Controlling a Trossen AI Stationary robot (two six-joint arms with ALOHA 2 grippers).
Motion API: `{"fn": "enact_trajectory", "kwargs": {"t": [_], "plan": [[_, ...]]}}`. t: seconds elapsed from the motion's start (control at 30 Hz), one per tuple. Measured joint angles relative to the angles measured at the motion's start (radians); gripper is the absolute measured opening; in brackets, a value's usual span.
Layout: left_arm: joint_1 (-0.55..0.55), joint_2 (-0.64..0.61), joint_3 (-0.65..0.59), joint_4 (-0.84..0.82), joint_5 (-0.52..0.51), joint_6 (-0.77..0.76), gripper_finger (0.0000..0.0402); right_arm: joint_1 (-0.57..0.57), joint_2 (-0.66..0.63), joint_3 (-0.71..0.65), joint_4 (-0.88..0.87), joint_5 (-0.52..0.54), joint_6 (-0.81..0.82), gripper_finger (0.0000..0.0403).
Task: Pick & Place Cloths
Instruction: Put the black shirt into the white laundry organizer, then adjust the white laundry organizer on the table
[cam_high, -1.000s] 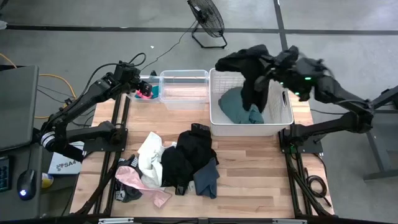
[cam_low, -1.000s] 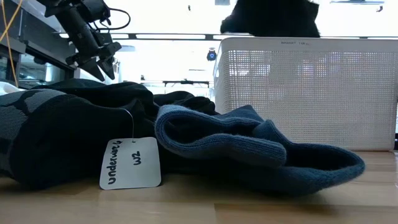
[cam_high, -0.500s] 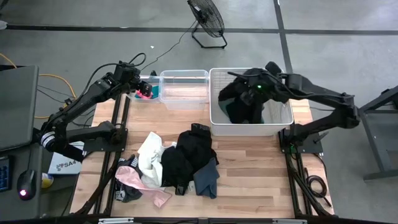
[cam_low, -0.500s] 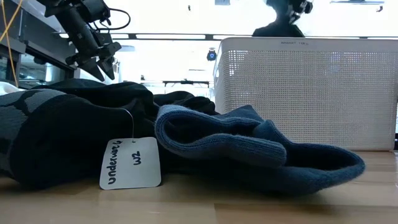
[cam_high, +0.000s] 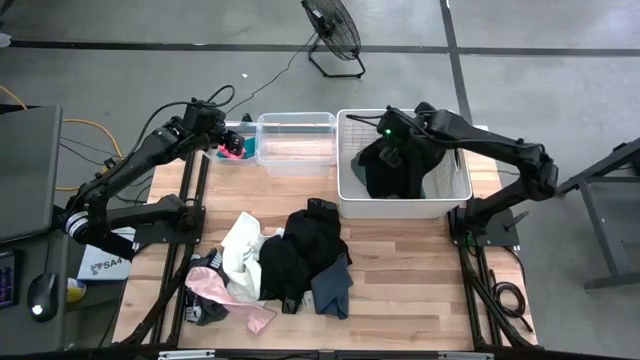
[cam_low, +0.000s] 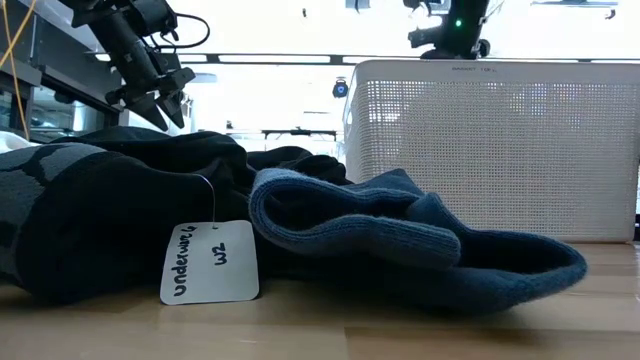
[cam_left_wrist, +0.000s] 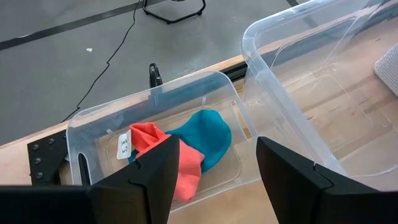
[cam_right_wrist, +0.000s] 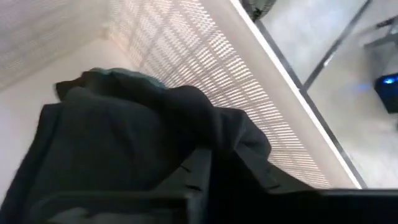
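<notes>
My right gripper (cam_high: 385, 150) reaches down into the white slatted basket (cam_high: 345, 200), shut on a black cloth (cam_high: 390, 172) that covers most of a teal-green cloth (cam_right_wrist: 124, 74). A pile of cloths (cam_high: 300, 255) in black, white, pink and navy lies on the table's middle. In the low view the navy cloth (cam_low: 400, 240) and a black one with a paper tag (cam_low: 210, 262) lie in front. My left gripper (cam_left_wrist: 217, 180) hangs open over a small clear bin (cam_left_wrist: 155, 124) that holds a pink cloth (cam_left_wrist: 161, 149) and a teal one (cam_left_wrist: 205, 134). My right gripper has the black cloth's upper, bunched part (cam_right_wrist: 205, 149), coming from above and slanting down into the basket. The dark fingers blend with the dark cloth, so one layer or several I cannot tell. The cloth's lower part lies slack on the basket's contents.
A larger clear bin (cam_high: 295, 145) stands between the small bin and the basket along the far edge. The basket's wall (cam_low: 490, 150) rises on the right in the low view. A floor fan (cam_high: 335, 35) stands beyond the table.
My right gripper has come down and toward the table's left, from above the basket's far right corner into the basket, tipping to point downward. The black cloth, which hung high over the rim, now lies in the basket over the teal-green cloth.
</notes>
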Motion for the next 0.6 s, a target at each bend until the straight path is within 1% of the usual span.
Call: {"fn": "enact_trajectory", "kwargs": {"t": [0.1, 0.17, 0.23, 0.37, 0.43, 0.5, 0.6], "plan": [[0.000, 0.000, 0.000, -0.003, 0.000, 0.000, 0.0206, -0.011, 0.001, 0.000, 0.003, 0.040, 0.002, 0.0095], [0.000, 0.000, 0.000, -0.006, 0.000, 0.000, 0.0206, -0.016, -0.012, 0.000, 0.003, 0.045, 0.002, 0.0129], [0.000, 0.000, 0.000, -0.012, 0.000, 0.000, 0.0206, -0.015, -0.037, 0.000, 0.002, 0.030, 0.020, 0.0165], [0.000, 0.000, 0.000, -0.017, 0.000, 0.000, 0.0206, -0.007, -0.098, 0.000, 0.008, -0.034, 0.039, 0.0234], [0.000, 0.000, 0.000, -0.017, 0.001, 0.000, 0.0206, -0.005, -0.130, 0.000, 0.006, -0.088, 0.039, 0.0264], [0.000, -0.001, 0.000, -0.023, 0.029, 0.001, 0.0206, -0.005, -0.167, 0.000, 0.006, -0.181, 0.052, 0.0286], [0.000, -0.005, 0.000, -0.020, 0.137, 0.053, 0.0206, 0.000, -0.225, 0.000, 0.009, -0.344, 0.086, 0.0308]]}}
